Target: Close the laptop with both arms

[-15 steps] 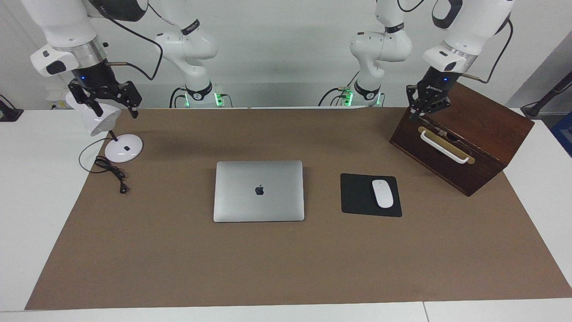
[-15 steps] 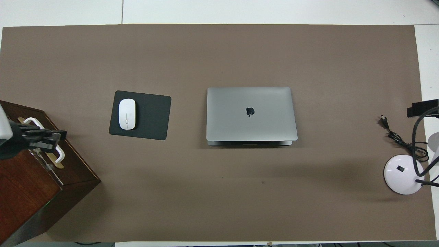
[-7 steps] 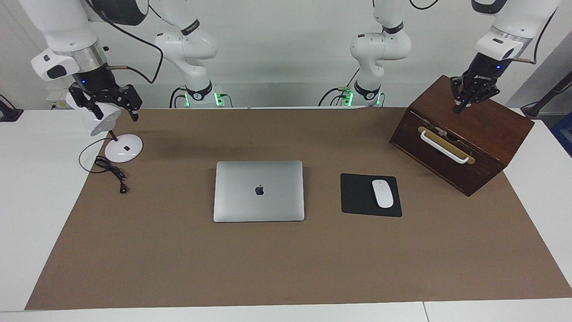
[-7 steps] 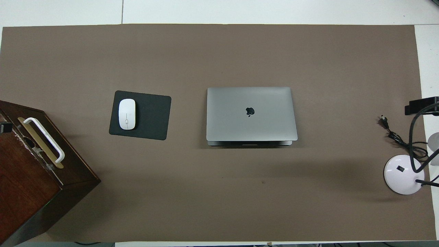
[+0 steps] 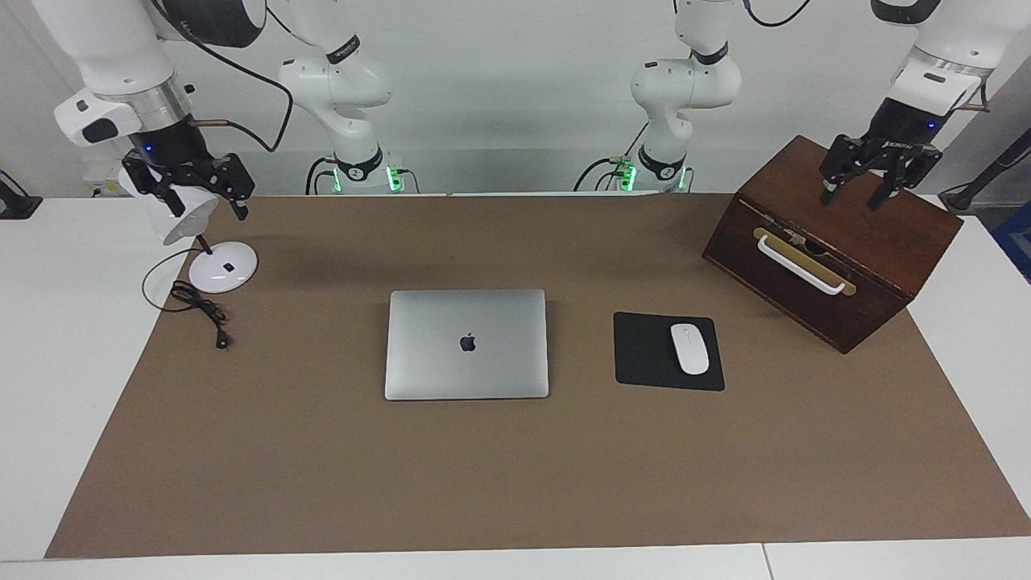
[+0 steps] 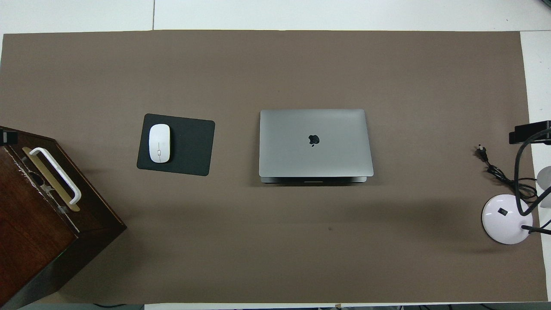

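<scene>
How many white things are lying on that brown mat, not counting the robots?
2. The mouse lies on the black pad, beside the laptop toward the left arm's end. The lamp stands toward the right arm's end. The box has a white handle too.

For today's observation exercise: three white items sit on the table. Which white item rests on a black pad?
The white mouse, lying on the black mouse pad beside the laptop. The white lamp stands on the brown mat, and the white handle is on the wooden box.
</scene>
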Available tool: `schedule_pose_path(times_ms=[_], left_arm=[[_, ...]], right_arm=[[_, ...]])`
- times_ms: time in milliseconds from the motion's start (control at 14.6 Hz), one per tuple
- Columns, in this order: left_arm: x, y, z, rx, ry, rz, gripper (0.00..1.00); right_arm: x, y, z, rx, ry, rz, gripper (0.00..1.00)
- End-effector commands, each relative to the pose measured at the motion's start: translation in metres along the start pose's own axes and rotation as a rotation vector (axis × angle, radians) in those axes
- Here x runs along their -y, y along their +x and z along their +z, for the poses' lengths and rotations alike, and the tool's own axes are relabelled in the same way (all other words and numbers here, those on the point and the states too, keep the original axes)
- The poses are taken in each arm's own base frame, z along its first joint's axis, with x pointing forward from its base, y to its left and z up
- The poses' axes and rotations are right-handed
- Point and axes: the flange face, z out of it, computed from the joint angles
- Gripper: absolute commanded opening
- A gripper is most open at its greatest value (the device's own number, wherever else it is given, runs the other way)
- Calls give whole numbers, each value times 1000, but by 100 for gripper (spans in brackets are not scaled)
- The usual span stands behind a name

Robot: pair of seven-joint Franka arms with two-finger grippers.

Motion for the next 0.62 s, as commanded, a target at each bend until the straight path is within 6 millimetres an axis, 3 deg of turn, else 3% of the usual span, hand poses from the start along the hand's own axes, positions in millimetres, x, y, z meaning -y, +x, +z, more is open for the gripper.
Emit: schedule_pose_path(times_ms=[0, 342, 547], left_arm=[[3, 22, 3, 34, 22, -18, 100], [1, 42, 27, 61, 29, -44, 100], [-1, 41, 34, 88, 29, -72, 100]], right_arm=[[-4, 1, 3, -8, -4, -5, 100], [-6, 0, 3, -7, -2, 0, 100], [-6, -2, 4, 6, -3, -1, 100]])
